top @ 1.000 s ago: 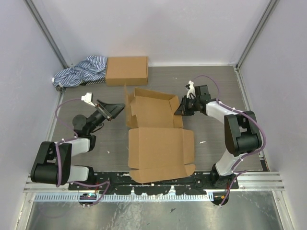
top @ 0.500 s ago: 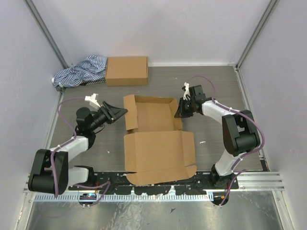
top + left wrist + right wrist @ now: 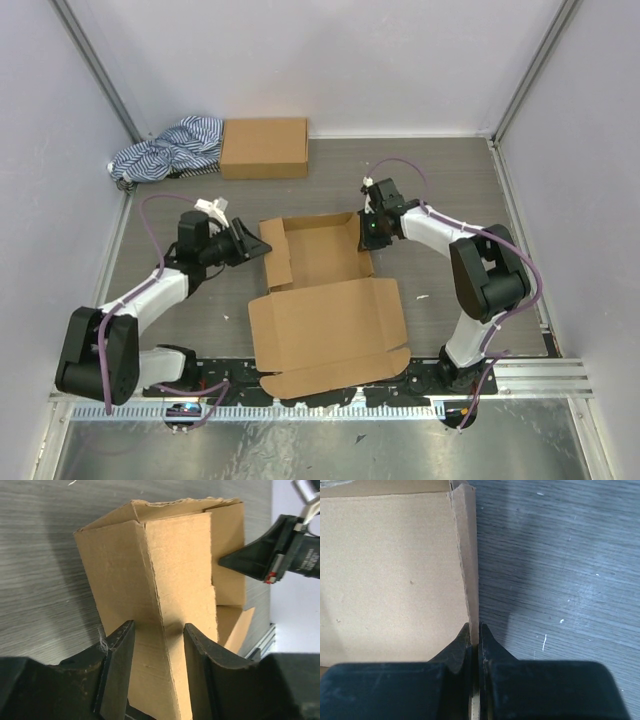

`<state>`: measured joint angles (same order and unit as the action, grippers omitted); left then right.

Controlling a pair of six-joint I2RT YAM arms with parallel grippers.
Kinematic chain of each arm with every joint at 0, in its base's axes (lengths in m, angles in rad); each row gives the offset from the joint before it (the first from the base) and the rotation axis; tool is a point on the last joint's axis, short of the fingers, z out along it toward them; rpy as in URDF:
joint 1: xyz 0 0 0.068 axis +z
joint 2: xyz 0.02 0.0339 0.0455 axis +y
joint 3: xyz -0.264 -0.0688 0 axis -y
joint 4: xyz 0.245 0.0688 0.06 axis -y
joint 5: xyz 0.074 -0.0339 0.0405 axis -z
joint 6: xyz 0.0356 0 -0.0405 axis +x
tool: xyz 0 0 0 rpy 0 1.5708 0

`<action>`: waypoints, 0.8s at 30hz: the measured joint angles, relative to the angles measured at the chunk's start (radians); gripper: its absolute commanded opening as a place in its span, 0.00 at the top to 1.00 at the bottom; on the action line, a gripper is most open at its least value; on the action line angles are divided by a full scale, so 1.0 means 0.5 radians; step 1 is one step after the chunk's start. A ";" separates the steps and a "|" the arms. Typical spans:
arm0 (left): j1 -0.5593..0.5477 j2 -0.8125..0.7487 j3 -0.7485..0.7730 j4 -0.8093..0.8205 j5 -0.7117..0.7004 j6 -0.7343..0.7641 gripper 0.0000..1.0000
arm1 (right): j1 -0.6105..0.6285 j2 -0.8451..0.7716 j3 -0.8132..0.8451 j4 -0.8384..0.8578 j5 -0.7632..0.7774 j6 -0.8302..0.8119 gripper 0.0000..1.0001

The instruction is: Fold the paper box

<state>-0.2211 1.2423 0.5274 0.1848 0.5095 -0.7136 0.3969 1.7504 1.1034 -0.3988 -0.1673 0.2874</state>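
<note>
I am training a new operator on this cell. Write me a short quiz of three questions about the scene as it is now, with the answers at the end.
1. True or false: the right end effector is closed on a side wall of the plain brown corrugated cardboard mailer box.
2. In the top view, the blue-and-white striped cloth lies where, relative to the compact closed brown cardboard box? A) to its left B) to its right C) on top of it
3. Fill in: the left end effector straddles a flap of the mailer box with its jaws ____.

Key: 1 true; 2 A; 3 open.
</note>
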 measured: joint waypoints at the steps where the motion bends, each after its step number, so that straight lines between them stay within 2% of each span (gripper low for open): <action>1: -0.010 0.021 0.014 -0.039 -0.016 0.019 0.51 | 0.010 0.005 0.000 -0.009 0.021 0.002 0.99; 11: -0.212 0.259 0.298 -0.581 -0.341 0.252 0.52 | 0.079 0.015 0.034 -0.090 0.145 0.026 0.99; 24: -0.557 0.558 0.764 -1.244 -0.991 0.434 0.60 | 0.149 0.053 0.094 -0.158 0.271 0.064 0.99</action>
<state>-0.4995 1.5215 0.9096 -0.4370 0.0139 -0.4965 0.4713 1.7767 1.1503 -0.4778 -0.0319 0.3195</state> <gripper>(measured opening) 0.426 0.083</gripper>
